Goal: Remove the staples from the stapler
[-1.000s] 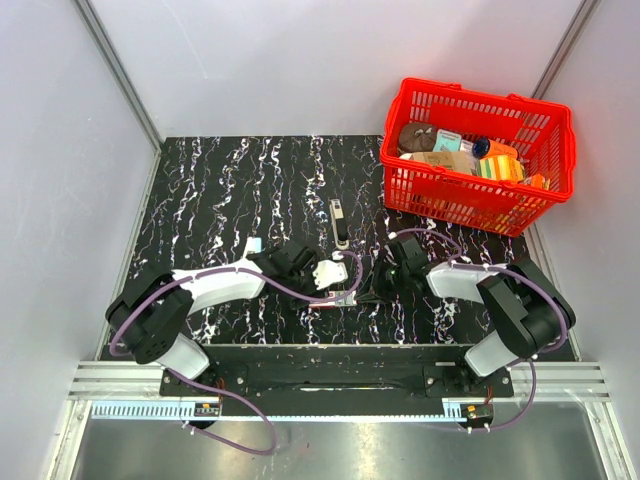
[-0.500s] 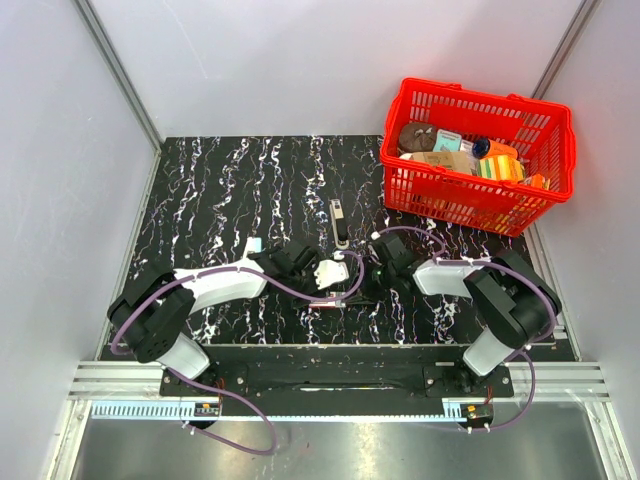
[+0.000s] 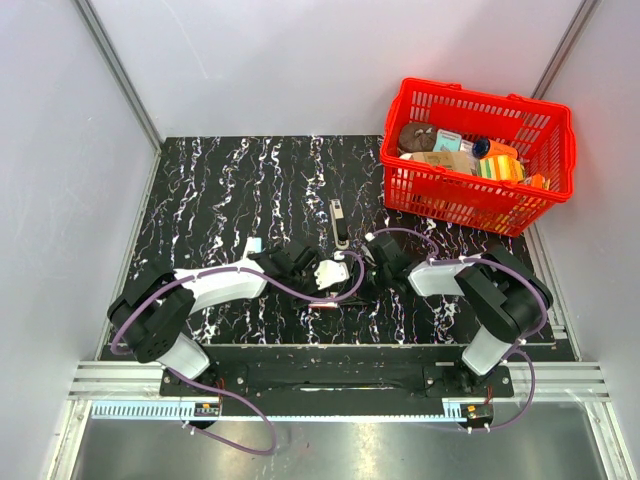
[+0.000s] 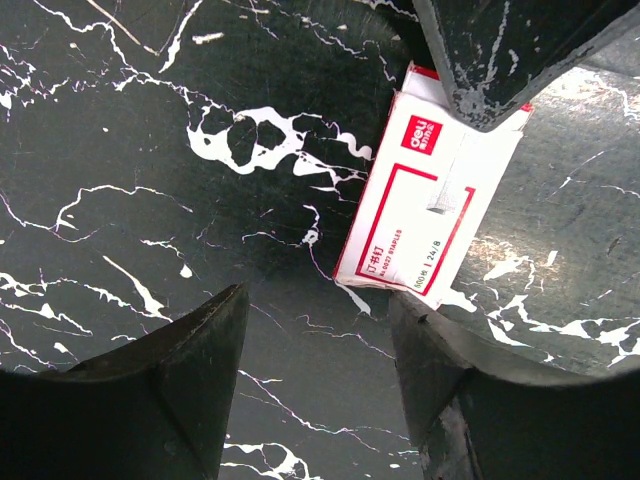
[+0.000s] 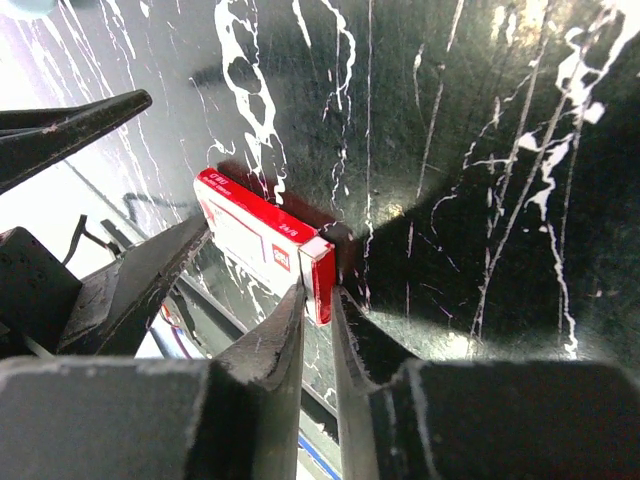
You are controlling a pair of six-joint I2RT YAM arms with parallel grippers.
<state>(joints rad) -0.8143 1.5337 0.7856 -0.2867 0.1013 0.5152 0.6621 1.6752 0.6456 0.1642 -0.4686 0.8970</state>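
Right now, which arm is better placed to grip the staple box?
Right. The right gripper has its fingertips at one end of the staple box; the open left gripper sits short of it.

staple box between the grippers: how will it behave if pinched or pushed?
Probably light and crushable: the staple box looks like thin card. It lies flat on the glossy table, so a push likely slides it, not tips it. The right gripper sits at one end of it; a pinch there may just open a flap.
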